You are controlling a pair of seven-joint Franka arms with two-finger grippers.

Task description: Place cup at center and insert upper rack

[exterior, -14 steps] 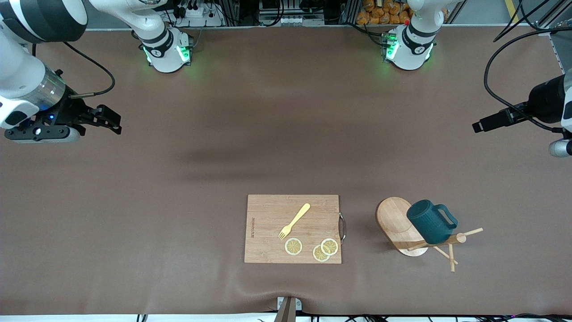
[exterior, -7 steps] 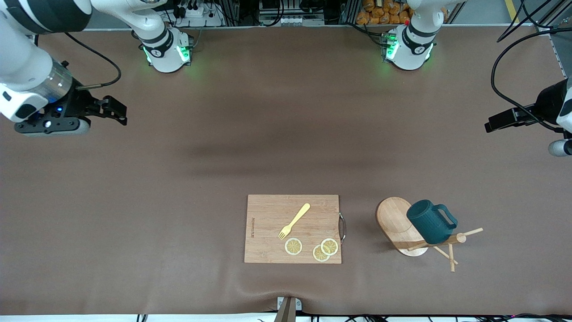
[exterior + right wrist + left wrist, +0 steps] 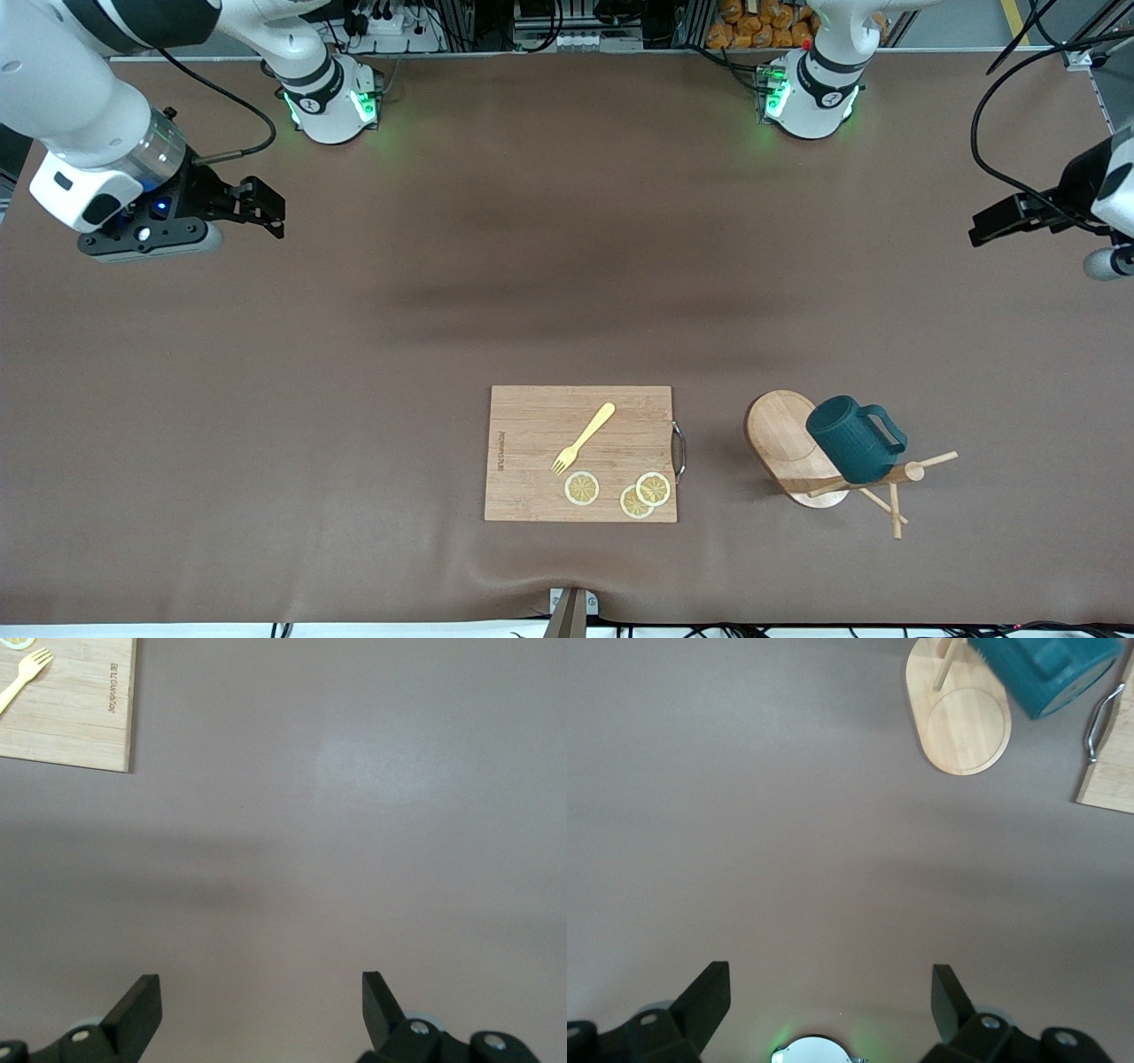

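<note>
Where brown mat point(image 3: 567, 266) spreads, cutting board point(image 3: 532, 461), cup point(image 3: 849, 447) on upper rack point(image 3: 784, 434).

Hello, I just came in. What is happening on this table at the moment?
Nothing is being handled yet. The teal cup hangs on the wooden mug stand, which stands upright on the brown mat beside the cutting board, toward the left arm's end. The left gripper and the right gripper both hover over bare mat at the two ends of the table, jaws open and empty.
</note>
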